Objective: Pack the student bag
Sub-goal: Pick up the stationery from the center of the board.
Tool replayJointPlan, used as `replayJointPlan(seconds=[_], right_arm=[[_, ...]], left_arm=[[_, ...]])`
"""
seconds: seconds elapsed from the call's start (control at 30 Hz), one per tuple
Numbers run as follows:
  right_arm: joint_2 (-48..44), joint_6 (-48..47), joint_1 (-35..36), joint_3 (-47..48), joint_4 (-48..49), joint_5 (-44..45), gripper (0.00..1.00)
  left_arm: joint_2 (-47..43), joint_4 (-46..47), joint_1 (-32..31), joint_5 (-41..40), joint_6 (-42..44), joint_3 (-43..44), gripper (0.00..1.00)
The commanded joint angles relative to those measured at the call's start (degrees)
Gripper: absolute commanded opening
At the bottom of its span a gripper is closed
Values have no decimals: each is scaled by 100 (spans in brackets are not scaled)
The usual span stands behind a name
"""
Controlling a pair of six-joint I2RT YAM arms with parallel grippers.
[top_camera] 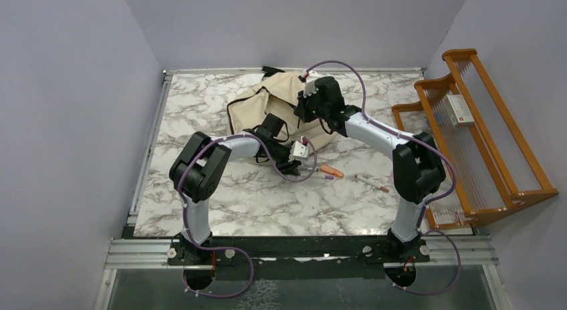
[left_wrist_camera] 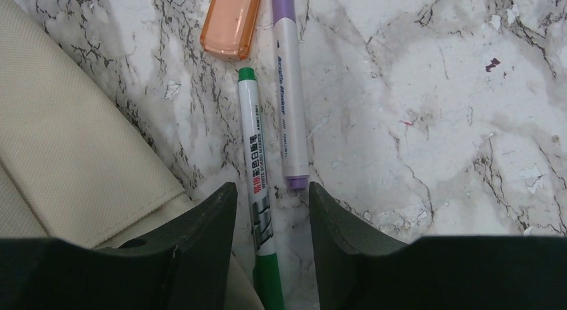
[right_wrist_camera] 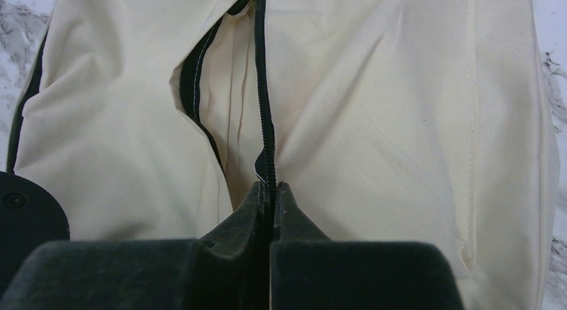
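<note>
The student bag [top_camera: 271, 99] is a beige backpack with black straps, lying at the back middle of the table. My right gripper [top_camera: 306, 113] is over it, shut on the black zipper edge of the bag [right_wrist_camera: 401, 123] beside a partly open slit; its fingertips [right_wrist_camera: 271, 187] pinch the zipper tape. My left gripper [top_camera: 294, 166] is low at the bag's near edge. In the left wrist view it [left_wrist_camera: 272, 188] is open, its jaws either side of a green-and-white marker [left_wrist_camera: 256, 149] lying on the table. A purple highlighter [left_wrist_camera: 289, 103] lies just right of the marker.
An orange translucent case [left_wrist_camera: 232, 21] lies beyond the marker; it also shows in the top view [top_camera: 331, 170]. Another pen [top_camera: 372, 183] lies to its right. A wooden rack [top_camera: 491, 149] with a white box [top_camera: 460, 109] stands along the right edge. Walls surround the table.
</note>
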Motion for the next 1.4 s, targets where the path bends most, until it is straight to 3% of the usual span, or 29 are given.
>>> replayJointPlan(seconds=[0.0,0.33,0.73,1.1,1.37], right_arm=[[-285,51,-33,-69,3,-133,0],[-298,-27,-33,-78,-40,-71,0],[-279,44,-33,-91,3,-174,1],[-251,25,-33,-16,-59,-192,0],[-233,80,-33,-5,-72,-240,1]], left_arm=[[169,-90,-5,-88,-100,225,45],[158,-283,-123,-137,-387,269,43],[109,-871,-353,-1495,-536,400,41],[228,-1534,-357,-2048,-167,524,41],[281,-1551,-373,-2022,-230,626,24]])
